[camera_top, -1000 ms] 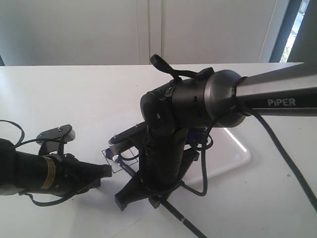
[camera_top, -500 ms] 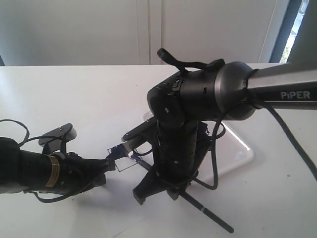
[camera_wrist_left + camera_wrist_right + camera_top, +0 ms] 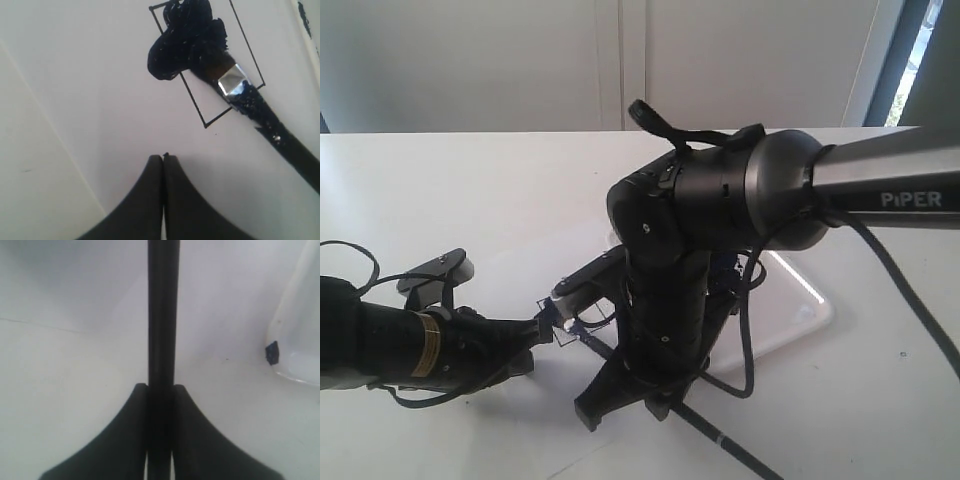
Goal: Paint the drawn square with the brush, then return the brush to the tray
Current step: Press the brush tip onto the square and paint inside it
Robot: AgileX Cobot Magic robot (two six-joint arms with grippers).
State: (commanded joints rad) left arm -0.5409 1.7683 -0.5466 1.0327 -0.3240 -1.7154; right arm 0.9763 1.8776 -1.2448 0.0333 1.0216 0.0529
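Clearly, paint could be smeared past the square (image 3: 197, 97) if the brush (image 3: 232, 82), pinched by the right gripper (image 3: 160, 390), is swept wide.

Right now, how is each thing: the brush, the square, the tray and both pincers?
left pincer: shut, empty.
right pincer: shut on the brush handle.
brush: wet bristles pressed onto the drawn square.
drawn square: partly painted dark, rest white.
tray: brush not in it.

Close wrist cameras share the brush (image 3: 234, 84)
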